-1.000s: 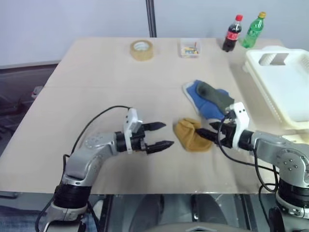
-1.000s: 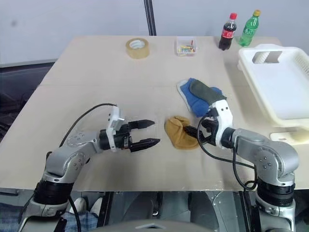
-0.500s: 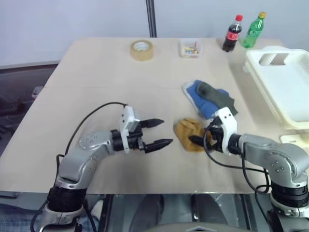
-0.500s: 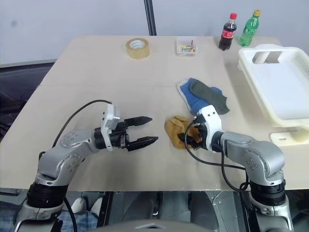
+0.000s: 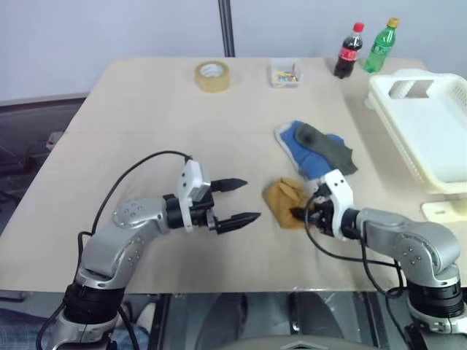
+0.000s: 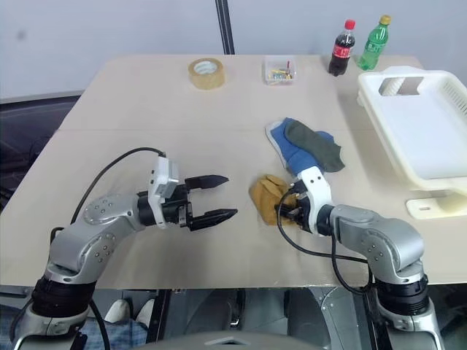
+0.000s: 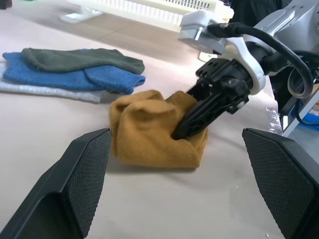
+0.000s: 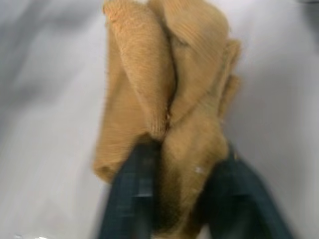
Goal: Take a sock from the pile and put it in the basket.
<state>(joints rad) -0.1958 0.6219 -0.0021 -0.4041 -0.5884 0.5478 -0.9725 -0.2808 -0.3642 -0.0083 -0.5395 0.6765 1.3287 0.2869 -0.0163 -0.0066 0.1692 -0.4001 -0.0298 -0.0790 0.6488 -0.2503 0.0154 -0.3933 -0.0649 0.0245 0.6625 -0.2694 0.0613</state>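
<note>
The mustard-yellow sock (image 5: 281, 198) lies bunched on the table, a little in front of the pile (image 5: 317, 149), where a blue and a dark grey-green sock remain. My right gripper (image 5: 298, 213) is shut on the sock's near edge; its black fingers (image 8: 134, 199) pinch a fold of knit (image 8: 169, 99). My left gripper (image 5: 249, 200) hovers open to the left of the sock, pointing at it, apart from it, with nothing between its fingers (image 7: 75, 189). The cream-white basket (image 5: 398, 135) stands at the table's right edge.
At the back of the table are a tape roll (image 5: 212, 75), a small clear box (image 5: 285, 71), a cola bottle (image 5: 349, 49) and a green bottle (image 5: 381, 45). A small white piece (image 5: 445, 211) lies in front of the basket.
My right gripper has sunk onto the yellow sock and shut on it, bunching the knit. My left gripper has stayed open, roughly in place.
</note>
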